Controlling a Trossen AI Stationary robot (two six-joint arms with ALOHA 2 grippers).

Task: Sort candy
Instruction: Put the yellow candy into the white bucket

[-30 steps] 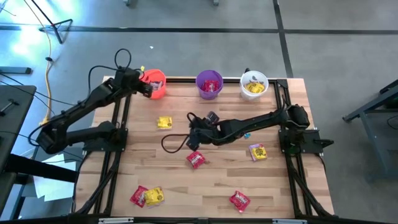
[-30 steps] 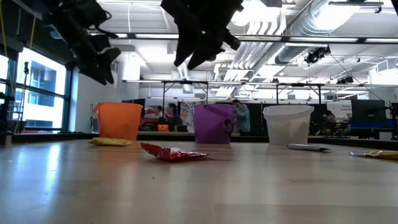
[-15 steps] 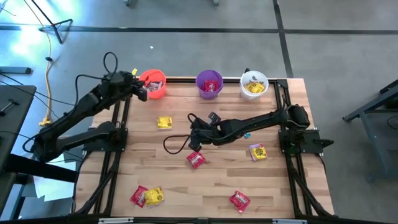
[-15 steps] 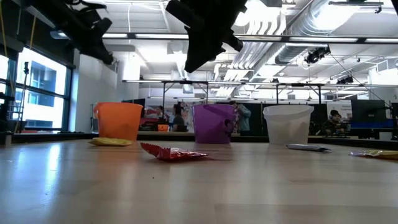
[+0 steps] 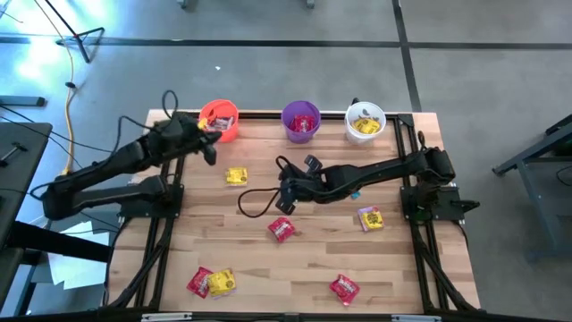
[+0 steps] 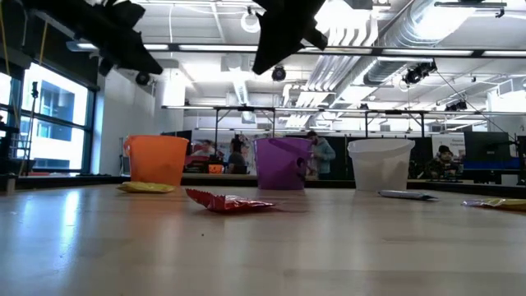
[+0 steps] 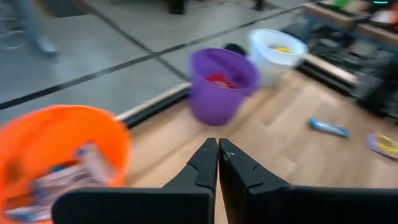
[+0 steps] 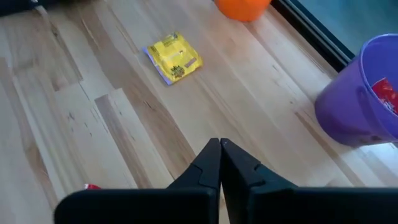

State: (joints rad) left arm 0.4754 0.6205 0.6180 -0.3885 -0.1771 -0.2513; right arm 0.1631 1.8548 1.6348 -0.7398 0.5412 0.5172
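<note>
Both the left gripper [image 7: 218,163] and right gripper [image 8: 220,160] are closed and empty. The yellow candy [image 8: 172,57] looks light, flat and crinkly; pinching its edge seems best.

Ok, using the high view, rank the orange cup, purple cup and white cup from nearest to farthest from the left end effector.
1. Orange cup: right beside the left end effector, at the table's back left.
2. Purple cup: back middle, farther along the edge.
3. White cup: back right, farthest.
</note>
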